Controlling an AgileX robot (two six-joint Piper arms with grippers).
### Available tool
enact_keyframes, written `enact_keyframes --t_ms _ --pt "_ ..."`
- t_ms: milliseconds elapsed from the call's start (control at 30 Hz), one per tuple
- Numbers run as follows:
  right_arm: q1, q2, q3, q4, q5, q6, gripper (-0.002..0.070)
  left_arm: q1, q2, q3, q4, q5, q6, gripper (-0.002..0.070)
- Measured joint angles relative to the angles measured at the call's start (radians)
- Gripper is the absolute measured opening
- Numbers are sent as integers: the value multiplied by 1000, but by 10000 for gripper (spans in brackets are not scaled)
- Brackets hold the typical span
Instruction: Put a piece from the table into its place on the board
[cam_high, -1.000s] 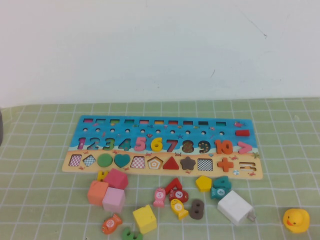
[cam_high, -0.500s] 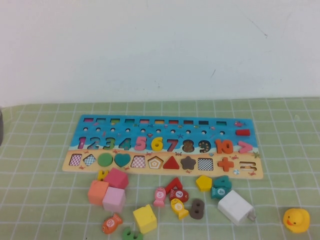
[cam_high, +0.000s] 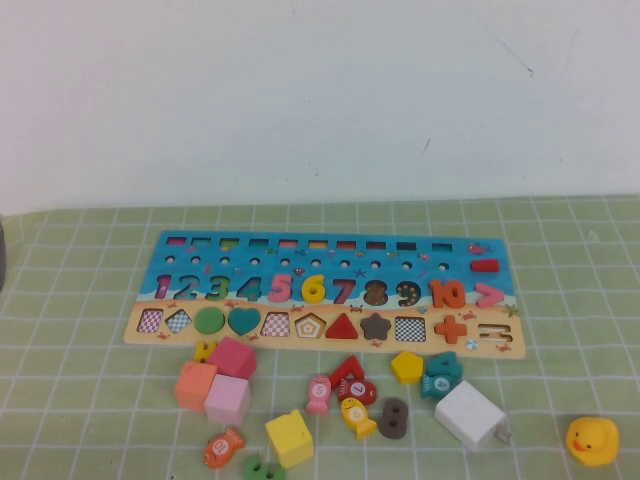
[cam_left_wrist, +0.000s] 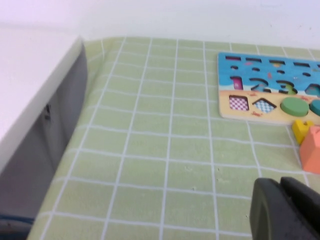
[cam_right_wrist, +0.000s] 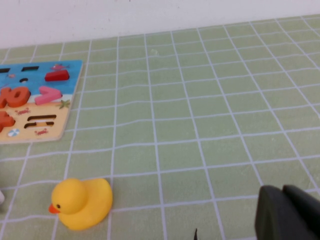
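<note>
Neither gripper appears from above: the left gripper (cam_left_wrist: 285, 210) hangs low over bare cloth off the board's left end, the right gripper (cam_right_wrist: 290, 212) beyond its right end near the duck (cam_right_wrist: 80, 202), and both are shut. The right seems parked and the left is still moving, leaving the board (cam_high: 330, 262) clear. The high view shows the loose pieces, like the yellow pentagon (cam_high: 406, 366), just before the board, nearer the robot.

Neither arm appeared in the high view. The left gripper (cam_left_wrist: 284, 210) showed only as a dark corner in its wrist view, low over the table; the right gripper (cam_right_wrist: 290, 212) likewise.
</note>
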Motion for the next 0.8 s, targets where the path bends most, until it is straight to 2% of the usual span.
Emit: enact_keyframes --t_ms 367,633,800 --pt "0 0 0 0 0 0 -1 -2 0 -2 -72 12 2 0" --pt "0 0 0 0 0 0 -1 -82 0 -2 -75 12 2 0" --pt "0 0 0 0 0 0 -1 -89 0 -2 -79 12 2 0"
